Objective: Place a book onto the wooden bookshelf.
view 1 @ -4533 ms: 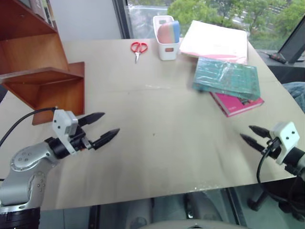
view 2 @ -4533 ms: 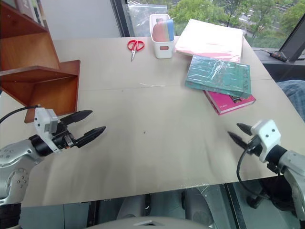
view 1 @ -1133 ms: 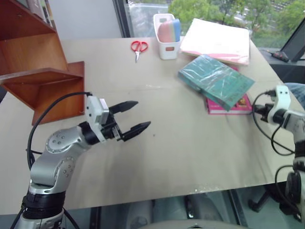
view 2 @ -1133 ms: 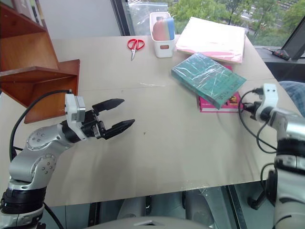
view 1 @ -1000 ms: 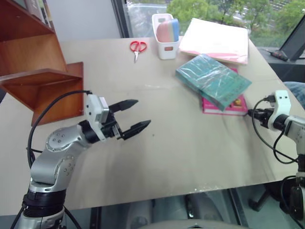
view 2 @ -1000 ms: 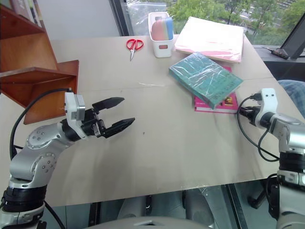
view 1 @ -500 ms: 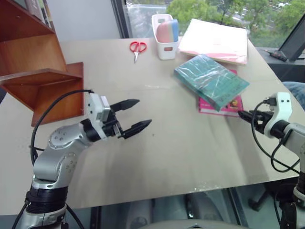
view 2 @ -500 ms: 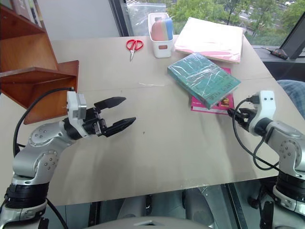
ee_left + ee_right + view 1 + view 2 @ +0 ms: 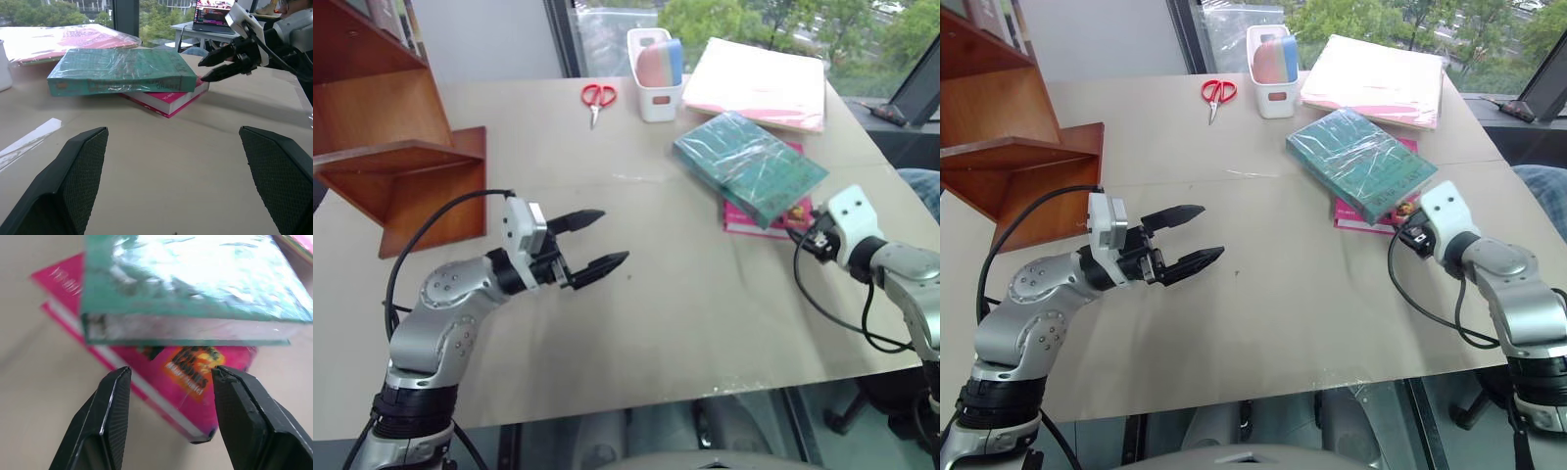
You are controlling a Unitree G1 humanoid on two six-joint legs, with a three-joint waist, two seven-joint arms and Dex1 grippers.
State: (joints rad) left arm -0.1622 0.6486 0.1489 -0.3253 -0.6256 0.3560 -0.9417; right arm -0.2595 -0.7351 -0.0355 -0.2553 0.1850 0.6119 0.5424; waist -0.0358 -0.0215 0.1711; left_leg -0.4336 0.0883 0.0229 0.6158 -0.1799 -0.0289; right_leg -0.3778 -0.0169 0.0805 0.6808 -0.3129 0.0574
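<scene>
The bookshelf (image 9: 401,162) stands at the far left of the surface (image 9: 636,323), its boards facing right, so a book would have to cross the whole top to reach it. The left hand (image 9: 590,242) hovers over bare surface near the middle-left, fingers spread wide and holding nothing, aimed toward the right; it looks parked there to receive or steady the book (image 9: 749,166) rather than fetch it.

The book lies flat at the right, resting partly on the pink book (image 9: 759,217) below it, so its far-left end overhangs. The raised near end probably explains the right hand's (image 9: 219,63) approach: it sits just beside that near end, fingers partly apart with nothing between them, lined up low at the near edge of the book. Whether a fingertip touches the books I cannot tell.

The book's long axis runs diagonally, from far-left to near-right, cover up.
</scene>
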